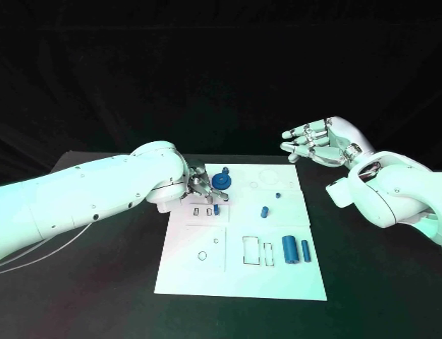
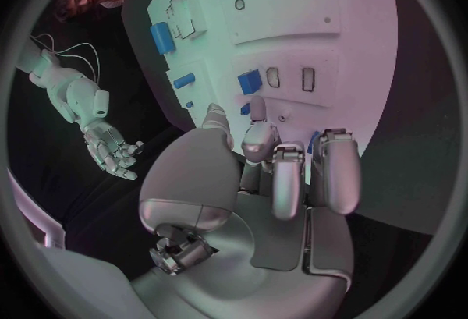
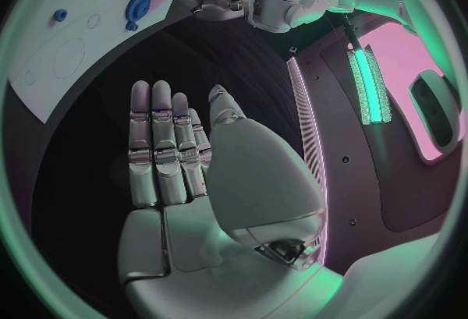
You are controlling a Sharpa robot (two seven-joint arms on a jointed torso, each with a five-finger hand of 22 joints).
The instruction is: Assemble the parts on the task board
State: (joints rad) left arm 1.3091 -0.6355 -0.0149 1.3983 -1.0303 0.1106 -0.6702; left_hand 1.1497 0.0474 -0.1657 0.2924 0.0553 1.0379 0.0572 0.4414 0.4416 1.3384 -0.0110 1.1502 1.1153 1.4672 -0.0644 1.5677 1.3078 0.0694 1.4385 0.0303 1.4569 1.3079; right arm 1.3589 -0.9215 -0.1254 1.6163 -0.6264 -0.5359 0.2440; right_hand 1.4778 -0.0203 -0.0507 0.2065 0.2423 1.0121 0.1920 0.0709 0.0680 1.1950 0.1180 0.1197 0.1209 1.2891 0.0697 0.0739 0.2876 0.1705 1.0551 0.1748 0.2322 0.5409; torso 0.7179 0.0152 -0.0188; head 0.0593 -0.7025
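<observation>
Head view. Task board (image 1: pixel 243 233): white plate, centre of the black desk (image 1: pixel 384 282). Round blue part (image 1: pixel 222 182) near the board's far edge; two small blue parts (image 1: pixel 265 210) loose mid-board; two blue cylinders (image 1: pixel 296 251) lying side by side by the outlined slots on the near half. Several outlined recesses look unfilled. Judgement: assembly is at an early stage, most parts not yet seated. Left hand (image 1: pixel 200 185): low over the board's far left corner, fingers curled down just beside the round blue part; whether it grips anything, I cannot tell. Right hand (image 1: pixel 315 143): raised off the board's far right corner, fingers apart, holding nothing.

Left wrist view. Left hand (image 2: pixel 278 171): fingers bent toward the task board (image 2: pixel 322 30); a blue block (image 2: pixel 249 82) lies just beyond the fingertips, contact unclear.

Right wrist view. Right hand (image 3: pixel 186 155): fingers straight and side by side, palm bare, above the dark desk; round blue part (image 3: pixel 136 5) on the board well apart from it.
</observation>
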